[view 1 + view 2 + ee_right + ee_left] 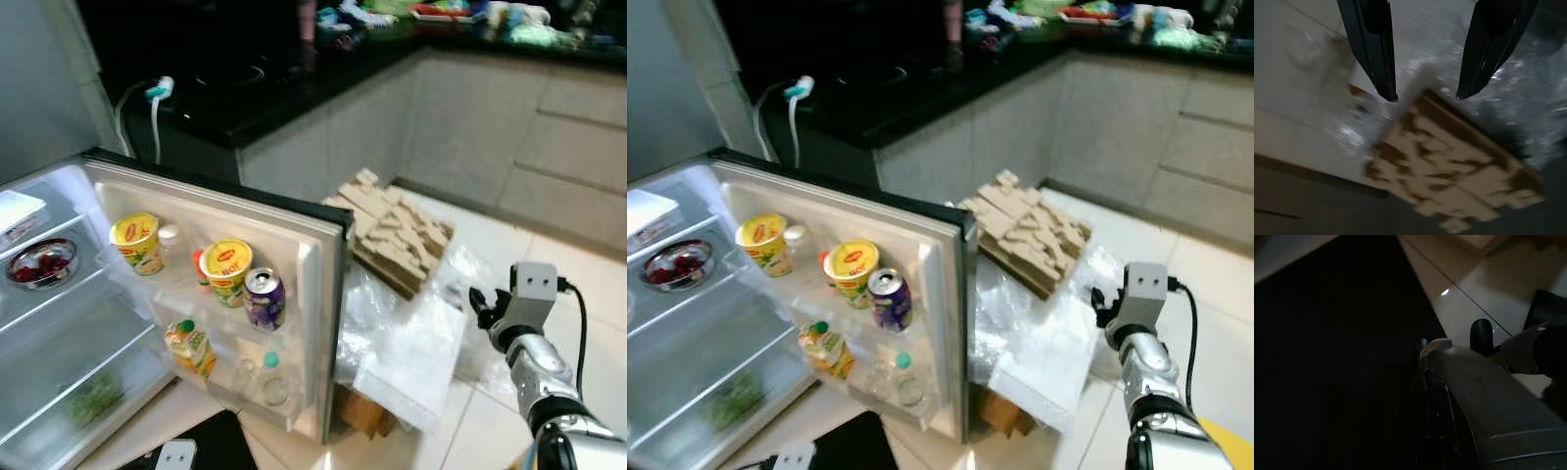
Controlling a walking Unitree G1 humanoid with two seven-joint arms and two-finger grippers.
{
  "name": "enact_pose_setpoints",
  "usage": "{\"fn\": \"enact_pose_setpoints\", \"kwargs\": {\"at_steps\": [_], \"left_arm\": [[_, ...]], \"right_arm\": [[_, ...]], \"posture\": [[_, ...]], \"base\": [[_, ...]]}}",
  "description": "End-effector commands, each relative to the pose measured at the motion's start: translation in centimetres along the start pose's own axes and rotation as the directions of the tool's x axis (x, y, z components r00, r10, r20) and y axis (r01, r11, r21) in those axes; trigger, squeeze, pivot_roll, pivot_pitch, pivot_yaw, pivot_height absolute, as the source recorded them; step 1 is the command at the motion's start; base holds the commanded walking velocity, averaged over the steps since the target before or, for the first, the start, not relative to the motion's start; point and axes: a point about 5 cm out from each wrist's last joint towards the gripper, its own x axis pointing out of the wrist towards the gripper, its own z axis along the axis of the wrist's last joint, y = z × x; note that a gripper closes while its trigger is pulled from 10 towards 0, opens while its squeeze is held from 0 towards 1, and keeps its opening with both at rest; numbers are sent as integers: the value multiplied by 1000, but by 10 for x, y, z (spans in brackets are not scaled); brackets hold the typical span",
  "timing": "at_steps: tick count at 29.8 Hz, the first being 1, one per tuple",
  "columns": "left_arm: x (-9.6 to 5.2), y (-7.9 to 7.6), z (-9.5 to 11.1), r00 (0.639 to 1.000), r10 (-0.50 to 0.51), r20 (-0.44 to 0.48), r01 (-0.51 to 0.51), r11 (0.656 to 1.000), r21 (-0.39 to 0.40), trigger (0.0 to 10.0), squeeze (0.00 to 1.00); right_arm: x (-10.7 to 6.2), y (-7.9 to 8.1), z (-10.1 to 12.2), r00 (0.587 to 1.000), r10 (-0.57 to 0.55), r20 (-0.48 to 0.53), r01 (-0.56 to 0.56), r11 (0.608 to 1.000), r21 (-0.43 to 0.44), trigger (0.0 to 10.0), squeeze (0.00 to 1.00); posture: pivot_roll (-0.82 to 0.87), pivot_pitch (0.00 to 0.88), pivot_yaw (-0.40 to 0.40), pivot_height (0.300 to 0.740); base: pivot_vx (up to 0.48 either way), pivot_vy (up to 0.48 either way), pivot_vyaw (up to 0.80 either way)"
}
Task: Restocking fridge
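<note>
1. Standing open at the robot's left, the fridge door carries two yellow cups, a purple can and a juice bottle on its shelves
2. A bowl of red fruit sits on a shelf inside the fridge
3. Right gripper hangs with fingers spread, holding nothing, above a stack of cardboard pieces and clear plastic wrap on the floor
4. Left gripper is lost in darkness in its wrist view; I cannot tell its state
</note>
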Motion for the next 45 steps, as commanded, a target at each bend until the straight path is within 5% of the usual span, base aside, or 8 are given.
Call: {"fn": "enact_pose_setpoints", "kwargs": {"at_steps": [1, 28, 35, 41, 45], "left_arm": [[0, -1, -4, 1000, -3, -17, 3, 1000, -4, 10000, 0], [0, -5, -6, 1000, -17, -18, 16, 999, -28, 10000, 0], [0, -5, -7, 1000, -20, -17, 20, 999, -30, 10000, 0], [-1, -4, -10, 1000, -18, -22, 18, 999, -33, 10000, 0], [-1, -4, -10, 1000, -19, -21, 18, 999, -33, 10000, 0]], "right_arm": [[3, 6, 4, 1000, 15, 16, -15, 1000, -4, 10000, 0], [7, 3, 12, 999, -39, 27, 40, 999, -31, 10000, 0], [17, 38, 26, 985, 142, 98, -148, 987, 58, 10000, 0], [23, 81, 44, 908, 374, 191, -392, 917, 68, 10000, 0], [22, 86, 46, 873, 442, 209, -463, 883, 68, 10000, 0]], "posture": [[-67, 0, 23, 740], [-66, 0, 15, 740], [-66, 2, 16, 740], [-59, 7, 15, 740], [-57, 7, 14, 740]], "base": [[0, 0, 788], [0, -126, 92], [0, 0, 0], [0, 0, 0], [0, 0, 0]]}}
